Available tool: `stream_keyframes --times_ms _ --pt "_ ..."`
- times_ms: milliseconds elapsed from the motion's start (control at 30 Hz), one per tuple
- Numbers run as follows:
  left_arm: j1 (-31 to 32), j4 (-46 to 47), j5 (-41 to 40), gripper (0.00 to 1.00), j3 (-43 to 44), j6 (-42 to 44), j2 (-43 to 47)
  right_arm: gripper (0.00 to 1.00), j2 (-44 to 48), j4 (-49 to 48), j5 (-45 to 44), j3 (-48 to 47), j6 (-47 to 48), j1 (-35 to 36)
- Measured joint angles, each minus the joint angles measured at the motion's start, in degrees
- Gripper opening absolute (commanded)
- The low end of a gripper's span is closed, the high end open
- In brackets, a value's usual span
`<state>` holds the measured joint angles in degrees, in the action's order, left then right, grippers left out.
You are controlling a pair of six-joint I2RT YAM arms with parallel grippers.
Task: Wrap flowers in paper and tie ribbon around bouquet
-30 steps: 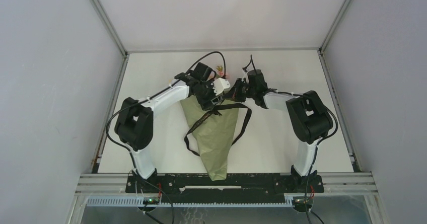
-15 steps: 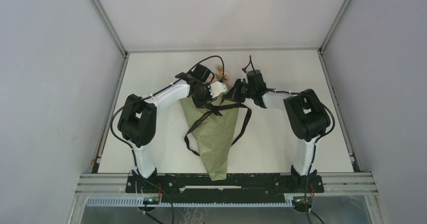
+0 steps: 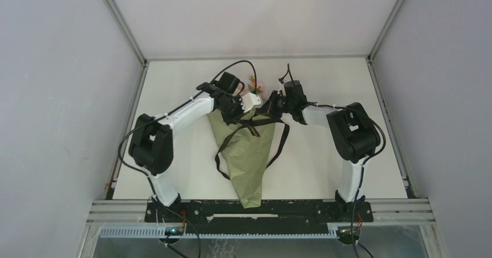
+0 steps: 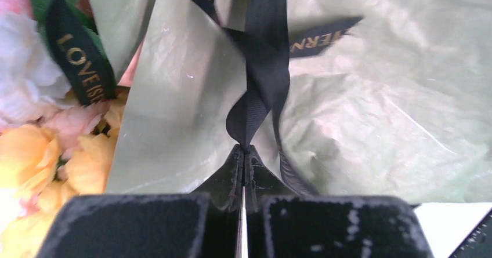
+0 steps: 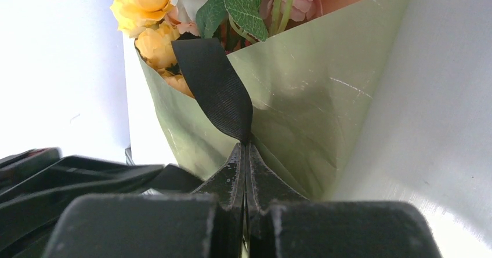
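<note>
The bouquet (image 3: 246,153) lies mid-table as an olive green paper (image 4: 371,95) cone, its tip toward the arm bases. Yellow, pink and white flowers (image 5: 148,14) fill its far open end. The black lettered ribbon (image 3: 250,127) crosses the cone's upper part, and loops hang off both sides. My left gripper (image 4: 243,148) is shut on a twisted strand of ribbon (image 4: 261,78) above the paper. My right gripper (image 5: 245,145) is shut on a folded ribbon (image 5: 217,87) strand at the cone's rim. Both grippers meet at the cone's wide end (image 3: 261,108).
White walls and metal frame posts (image 3: 119,20) enclose the white table (image 3: 348,78). The arm bases sit on a black rail (image 3: 255,209) at the near edge, just past the cone's tip. A ribbon loop (image 3: 217,165) trails on the table left of the cone.
My left gripper has closed on the ribbon over the cone and shifted slightly. The right gripper has stayed shut on its strand, barely moving.
</note>
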<state>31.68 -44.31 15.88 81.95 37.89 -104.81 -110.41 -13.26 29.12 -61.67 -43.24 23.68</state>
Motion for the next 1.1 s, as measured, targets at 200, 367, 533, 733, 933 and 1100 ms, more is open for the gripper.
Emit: stream_keyframes --times_ms 200,367,533,733,933,1100 --pt "2.1 -2.7 1.3 0.00 -2.7 0.1 10.7 0.00 -1.1 -1.0 0.9 -0.2 -0.8 -0.1" --pt "6.1 -7.3 2.6 0.00 -2.9 -0.1 15.1 0.00 -2.7 -1.0 1.4 -1.3 -1.0 0.0" --pt "5.9 -11.1 3.2 0.00 2.3 -2.9 15.4 0.00 -3.1 0.8 1.9 -1.5 -0.2 0.1" --pt "2.5 -8.1 0.0 0.00 8.9 -7.8 16.1 0.00 -3.1 5.9 3.6 -1.5 4.5 1.0" --pt "-2.5 -1.2 -9.8 0.00 5.9 -11.6 16.2 0.00 -3.1 9.0 6.3 -1.5 8.2 1.6" --pt "-5.6 2.8 -20.0 0.44 0.2 -12.6 15.8 0.00 -3.1 10.7 8.2 -1.5 10.0 2.3"
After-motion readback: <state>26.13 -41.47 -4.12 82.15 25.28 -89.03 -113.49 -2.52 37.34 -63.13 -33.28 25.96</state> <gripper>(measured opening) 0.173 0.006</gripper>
